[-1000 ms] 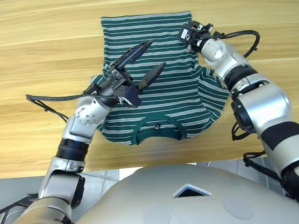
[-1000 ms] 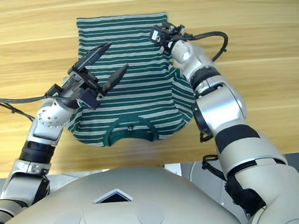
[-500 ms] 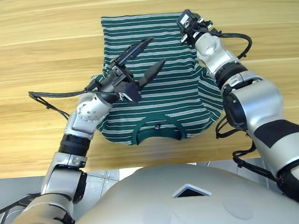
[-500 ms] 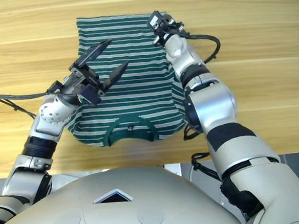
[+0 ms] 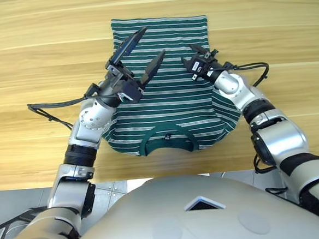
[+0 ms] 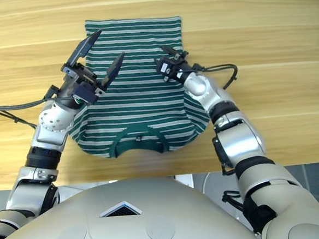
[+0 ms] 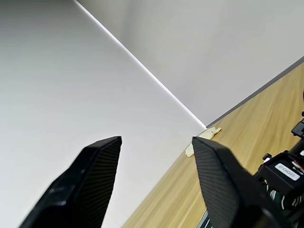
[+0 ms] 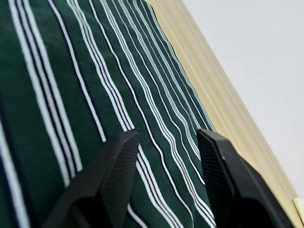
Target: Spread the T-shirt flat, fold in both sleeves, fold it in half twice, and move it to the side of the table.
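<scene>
the shirt [image 5: 169, 97] lies on the table [image 5: 45, 51] in the middle of the head frame, with its collar at the lower edge, its hem toward the top and both sleeves turned in, so its long axis runs bottom to top of the picture. the left gripper [image 5: 151, 42] hangs over the shirt's upper left part with its fingers spread wide and holding nothing, the tips aimed at the hem. the right gripper [image 5: 192, 56] sits right of centre, also parted and empty

judging by the task, the first half fold comes next, and the hem is the edge that matters: it lies beyond both sets of tips, toward the top of the frame, and the left gripper is nearer to it

the right wrist view adds what the head views cannot: its fingers [image 8: 114, 175] look close above the stripes, with the hem and table edge ahead. the left wrist view looks up at a wall, which suggests that gripper is raised and tilted off the cloth
</scene>
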{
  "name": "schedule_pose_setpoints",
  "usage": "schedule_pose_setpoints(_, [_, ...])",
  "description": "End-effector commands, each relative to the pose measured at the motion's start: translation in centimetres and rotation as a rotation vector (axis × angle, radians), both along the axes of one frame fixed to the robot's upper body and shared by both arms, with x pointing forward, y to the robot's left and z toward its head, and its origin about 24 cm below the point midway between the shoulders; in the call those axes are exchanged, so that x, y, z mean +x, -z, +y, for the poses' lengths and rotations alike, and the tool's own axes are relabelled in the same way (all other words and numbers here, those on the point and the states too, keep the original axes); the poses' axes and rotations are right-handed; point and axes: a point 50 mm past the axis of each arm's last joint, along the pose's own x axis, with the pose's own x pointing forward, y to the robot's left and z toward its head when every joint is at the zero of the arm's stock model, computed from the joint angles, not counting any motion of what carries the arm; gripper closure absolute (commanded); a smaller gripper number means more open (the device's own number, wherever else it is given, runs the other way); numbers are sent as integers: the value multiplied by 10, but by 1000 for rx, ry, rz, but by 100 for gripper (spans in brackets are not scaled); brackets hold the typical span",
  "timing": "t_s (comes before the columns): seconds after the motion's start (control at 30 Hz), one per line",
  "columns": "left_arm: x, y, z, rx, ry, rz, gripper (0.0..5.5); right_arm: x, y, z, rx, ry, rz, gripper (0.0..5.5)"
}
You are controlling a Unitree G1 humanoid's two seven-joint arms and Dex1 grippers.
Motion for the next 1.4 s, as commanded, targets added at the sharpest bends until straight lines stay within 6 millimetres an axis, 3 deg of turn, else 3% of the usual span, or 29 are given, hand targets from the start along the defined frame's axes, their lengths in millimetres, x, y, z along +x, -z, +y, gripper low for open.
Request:
schedule_pose_setpoints(0.03, [0,1,-2,7,10,2,273,14,-2,-21,-77,128,56,327])
schedule_pose_setpoints(0.23, [1,3,-3,1,10,5,273,41,-26,-12,-90,192,25,327])
schedule_pose_setpoints(0.4, [4,4,-1,-9,-10,12,273,45,-31,7,-88,144,9,327])
schedule_pose_setpoints(0.47, [7,5,12,4,-81,22,273,44,-34,12,-56,111,-33,327])
schedule_pose_setpoints(0.57, [1,5,75,155,-328,25,273,38,-60,16,243,27,-167,327])
schedule_pose_setpoints(0.67, [-35,1,150,396,-653,58,273,15,-89,5,588,-33,-333,327])
schedule_pose_setpoints(0.7, [-48,7,160,473,-684,105,273,5,-97,1,660,-43,-385,327])
schedule_pose_setpoints(0.8, [-83,45,136,710,-429,347,273,-19,-115,-17,727,-37,-467,327])
schedule_pose_setpoints(0.93, [-105,66,117,922,-174,496,273,-32,-134,-44,653,23,-547,327])
schedule_pose_setpoints(1.07, [-121,74,104,1002,-17,573,273,-42,-148,-68,564,98,-624,327])
schedule_pose_setpoints(1.27, [-123,78,108,1036,-55,608,273,-48,-155,-78,497,133,-657,327])
schedule_pose_setpoints(1.4, [-107,83,105,1048,-55,581,273,-48,-153,-75,481,132,-655,327])
